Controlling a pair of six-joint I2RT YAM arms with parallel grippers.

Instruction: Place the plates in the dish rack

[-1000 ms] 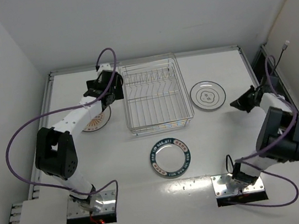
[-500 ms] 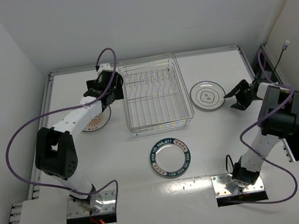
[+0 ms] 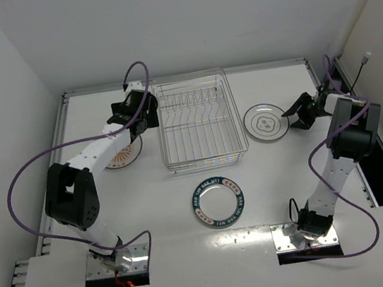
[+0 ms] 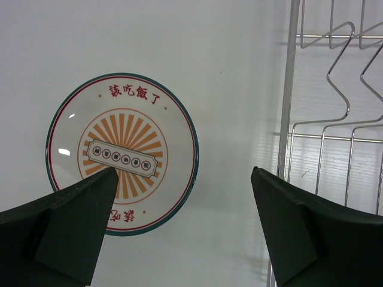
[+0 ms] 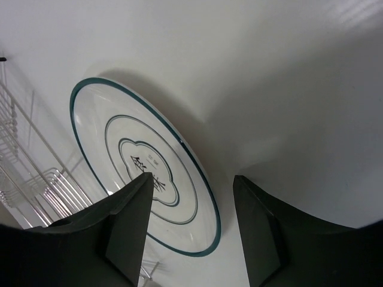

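Note:
The silver wire dish rack [image 3: 190,81] stands at the back middle with nothing in it. A plain white plate [image 3: 266,122] with a grey centre mark lies flat to its right. My right gripper [image 3: 292,119] is open at that plate's right rim. In the right wrist view one finger hangs over the plate [image 5: 143,161] and the other over bare table, gripper [image 5: 192,178]. The orange sunburst plate [image 3: 123,155] lies left of the rack, partly under my left arm. My left gripper [image 3: 144,121] hovers open above the gap between that plate [image 4: 122,152] and the rack [image 4: 291,119]. The blue-rimmed plate [image 3: 218,202] lies in front of the rack.
White walls close in the table on the left, back and right. Purple cables loop off both arms. Both arm bases sit at the near edge. The rack's wire corner [image 5: 24,155] shows just left of the plain plate.
My right gripper has opened and come down to the plain plate's rim. The left arm and all three plates have stayed put.

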